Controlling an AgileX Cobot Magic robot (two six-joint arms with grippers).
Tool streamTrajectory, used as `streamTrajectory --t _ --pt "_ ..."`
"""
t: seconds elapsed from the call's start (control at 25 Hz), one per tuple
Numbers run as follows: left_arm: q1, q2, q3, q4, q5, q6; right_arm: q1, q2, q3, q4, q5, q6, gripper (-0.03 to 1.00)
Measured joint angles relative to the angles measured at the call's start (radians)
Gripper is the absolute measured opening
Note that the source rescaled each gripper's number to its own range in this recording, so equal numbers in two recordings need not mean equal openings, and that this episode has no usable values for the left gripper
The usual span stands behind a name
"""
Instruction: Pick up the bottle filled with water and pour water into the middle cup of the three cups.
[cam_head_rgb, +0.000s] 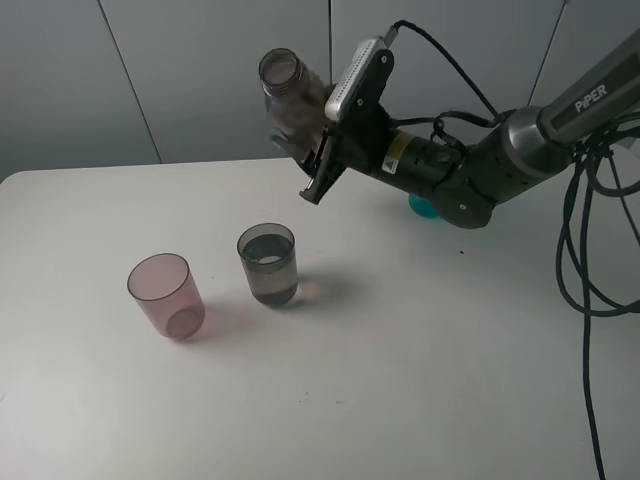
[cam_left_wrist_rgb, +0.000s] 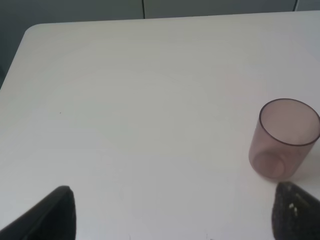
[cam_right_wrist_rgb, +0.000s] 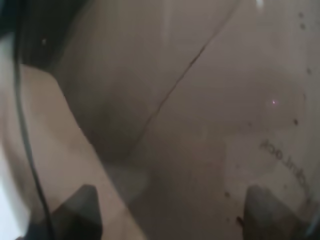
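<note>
Exterior high | right fingers (cam_head_rgb: 320, 172) clamp tilted smoky capless bottle (cam_head_rgb: 288, 100) | left fingers (cam_left_wrist_rgb: 56, 216) released

white table (cam_head_rgb: 420, 400), rounded corners; grey panelled wall (cam_head_rgb: 180, 70) behind.

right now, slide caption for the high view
Right gripper holds tilted smoky brown plastic bottle aloft near smoky grey plastic tumbler

I can read "PIPER" in white on the right arm (cam_head_rgb: 592, 101); the bottle (cam_right_wrist_rgb: 200, 125) carries faint lettering I can't make out.
</note>
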Motion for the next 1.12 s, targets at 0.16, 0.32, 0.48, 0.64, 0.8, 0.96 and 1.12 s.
streamTrajectory --t 0.16,0.32,0.48,0.64,0.8,0.96,1.12 --pt "0.000 0.000 0.000 0.000 0.000 0.000 0.000 0.000 -0.006 0.005 0.058 0.252 0.00" --pt "0.000 0.000 0.000 0.000 0.000 0.000 0.000 0.000 -0.044 0.007 0.168 0.345 0.00" --pt "0.000 0.000 0.000 0.000 0.000 0.000 0.000 0.000 -0.087 0.008 0.211 0.370 0.00" --pt "0.000 0.000 0.000 0.000 0.000 0.000 0.000 0.000 -0.128 0.043 0.302 0.424 0.00" --pt "0.000 0.000 0.000 0.000 0.000 0.000 -0.007 0.032 -0.157 0.061 0.312 0.463 0.00" --pt "0.000 0.000 0.000 0.000 0.000 0.000 -0.011 0.098 -0.163 0.064 0.284 0.484 0.00" --pt "0.000 0.000 0.000 0.000 0.000 0.000 -0.011 0.155 -0.163 0.066 0.236 0.487 0.00"
